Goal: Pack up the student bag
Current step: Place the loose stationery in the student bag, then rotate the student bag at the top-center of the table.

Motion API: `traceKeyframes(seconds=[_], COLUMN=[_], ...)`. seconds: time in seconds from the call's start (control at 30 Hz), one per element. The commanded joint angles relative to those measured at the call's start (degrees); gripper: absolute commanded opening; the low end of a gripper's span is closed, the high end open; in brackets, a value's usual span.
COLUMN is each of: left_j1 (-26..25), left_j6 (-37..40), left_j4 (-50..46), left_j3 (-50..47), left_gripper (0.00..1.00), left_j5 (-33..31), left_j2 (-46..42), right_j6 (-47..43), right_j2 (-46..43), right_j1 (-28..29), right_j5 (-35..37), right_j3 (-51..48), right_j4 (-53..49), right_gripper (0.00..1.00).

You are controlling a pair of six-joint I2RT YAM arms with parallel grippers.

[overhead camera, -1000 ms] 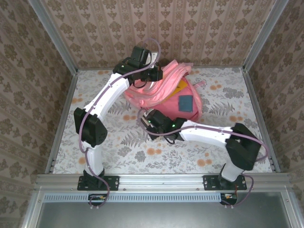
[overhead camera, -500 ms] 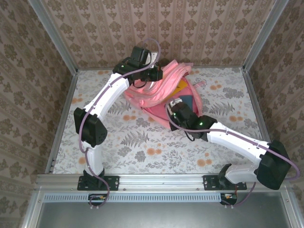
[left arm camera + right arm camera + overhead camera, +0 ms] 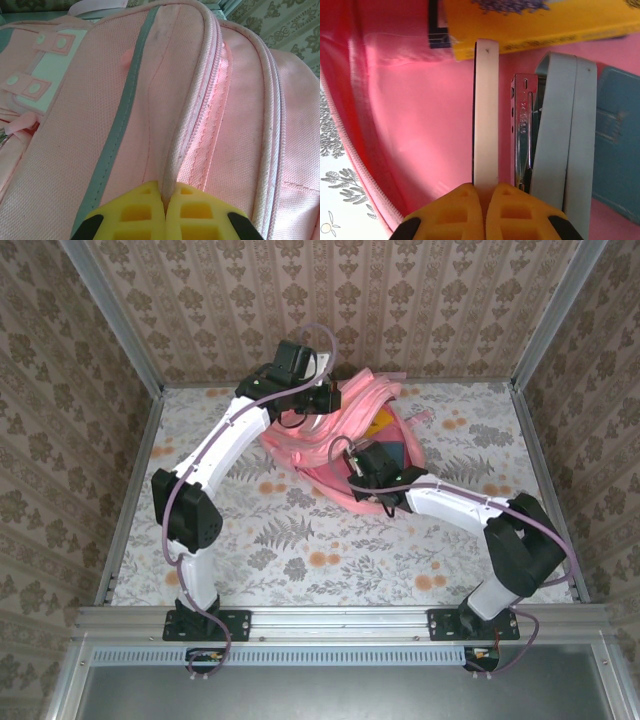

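The student bag (image 3: 325, 435), a soft pink backpack, lies at the back middle of the table with its mouth held open. My left gripper (image 3: 322, 400) is shut on the piped zipper edge (image 3: 187, 115) of the bag's flap, with the yellow fingertips (image 3: 165, 192) pinching it. My right gripper (image 3: 358, 464) reaches into the opening and is shut on a thin flat white slab (image 3: 485, 110), held edge-on between its jaws (image 3: 485, 189). Beside the slab, inside the bag, lie a grey-blue stapler (image 3: 562, 130), a yellow book (image 3: 535, 22) and a teal case (image 3: 617, 150).
The floral tablecloth (image 3: 250, 540) stretches in front and to the left of the bag. Metal frame rails (image 3: 130, 490) and patterned walls enclose the table on three sides. The pink lining (image 3: 410, 125) and zipper edge (image 3: 357, 165) of the bag stand close on the slab's left.
My right arm has swung from the table in front of the bag to the bag's opening, carrying the white slab inside. The left gripper has kept its hold on the flap edge.
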Motion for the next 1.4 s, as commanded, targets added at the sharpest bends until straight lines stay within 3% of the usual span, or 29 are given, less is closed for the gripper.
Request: traceKeyframes(seconds=[0.0,0.2,0.37,0.4,0.43,0.47,0.57,0.73,0.8,0.93,1.23,1.37], left_j1=[0.4,0.3,0.3,0.3,0.3,0.3,0.3,0.1,0.0,-0.8,-2.3,-2.4], left_j6=[-1.6,-1.6,-1.5,-1.5,-1.3,-1.3,-1.3,-1.5,-1.6,-1.5,-1.7,-2.2], left_j4=[2.0,2.4,2.3,2.3,2.1,2.1,2.2,2.6,2.7,2.6,3.3,3.5], left_j3=[-0.2,-0.2,0.0,-0.1,-0.1,-0.2,-0.1,-0.1,-0.2,-0.5,-5.9,-10.4], left_gripper=[0.00,0.00,0.00,0.00,0.00,0.00,0.00,0.00,0.00,0.00,0.00,0.00], left_j5=[-1.4,-1.3,-1.1,-1.2,-1.2,-1.2,-1.3,-0.5,-0.2,-0.1,-1.6,-3.6], left_j2=[-3.4,-2.9,-2.6,-2.6,-2.6,-2.6,-2.5,-2.2,-2.1,-2.1,-6.1,-10.2], right_j6=[-8.9,-18.6,-21.3,-21.2,-20.8,-20.0,-16.9,-7.6,-2.2,6.3,14.6,16.1], right_j2=[-0.2,0.5,3.7,3.8,3.6,3.3,0.9,-9.1,-14.5,-21.0,-15.8,-9.9], right_j1=[-0.1,-0.1,0.0,-0.1,-0.1,-0.1,-0.1,-0.9,-1.9,-7.5,-23.4,-26.9], right_j5=[-5.0,-12.1,-8.4,-7.0,-6.1,-5.3,-5.4,-5.0,-2.0,-2.0,-7.9,-12.5], right_j3=[2.9,1.3,2.2,1.8,1.8,1.7,0.4,-6.5,-10.1,-15.1,-13.0,-9.8], right_j4=[5.3,6.5,3.7,3.9,4.0,3.8,4.3,7.6,8.8,8.4,3.8,2.1], right_gripper=[0.00,0.05,0.10,0.17,0.34,0.42,0.53,0.55,0.62,0.63,0.61,0.60])
